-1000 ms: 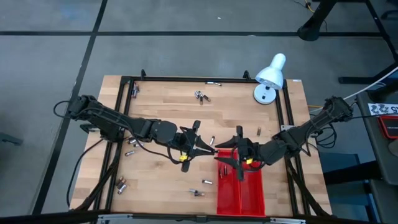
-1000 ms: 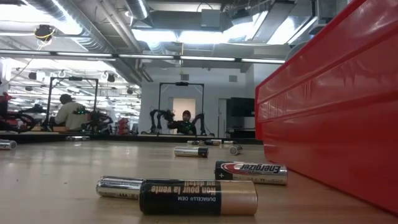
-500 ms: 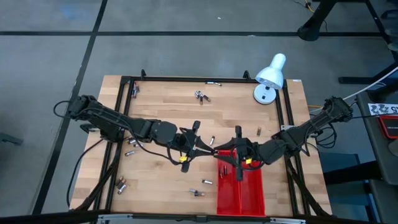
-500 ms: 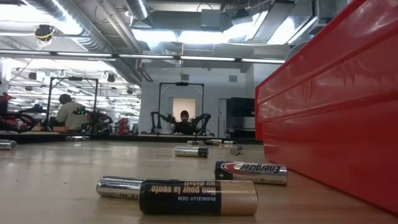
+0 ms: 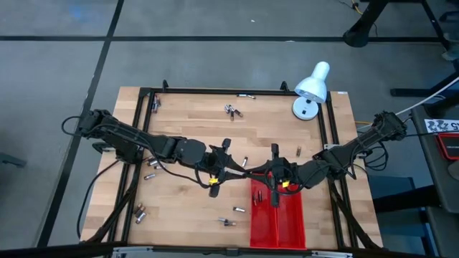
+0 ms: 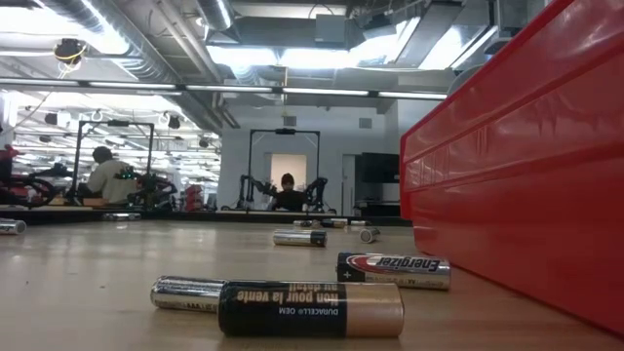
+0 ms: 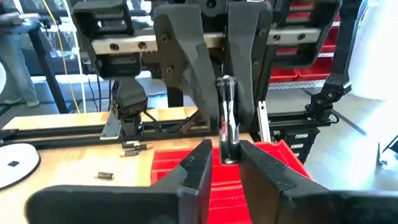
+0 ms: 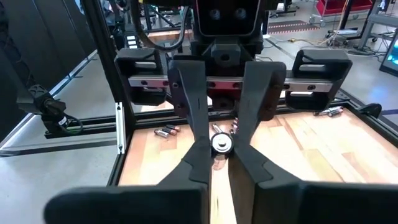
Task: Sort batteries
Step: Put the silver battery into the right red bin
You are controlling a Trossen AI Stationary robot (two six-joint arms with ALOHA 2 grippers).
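One battery [image 7: 227,118] hangs in the air between my two grippers, which meet tip to tip over the red tray's [image 5: 276,215] far left corner. My right gripper [image 8: 221,155] is shut on it. My left gripper [image 7: 225,163] comes from the table's left with its fingers a little apart. They stand on either side of the battery's end nearest to them. More batteries lie flat and scattered on the wooden table [image 5: 186,136]. In the low view a black-and-copper one [image 6: 310,309] lies closest. Neither gripper shows there. My right gripper pinches the battery between its two fingertips, which come about level from the table's right. The battery's long sides [image 7: 227,93] lie along the fingers, and its round metal end [image 8: 221,144] faces the wrist. It is lifted clear of the table and tray.
A white desk lamp [image 5: 312,86] stands at the far right. A black frame [image 5: 237,92] runs round the table. Loose batteries lie at the far middle [image 5: 231,110], left [image 5: 150,174], near left [image 5: 140,213] and near middle [image 5: 226,222]. The tray's wall [image 6: 517,166] fills the low view's right.
My right gripper's fingers have closed in on the battery held between the two grippers. The batteries on the table lie as before.
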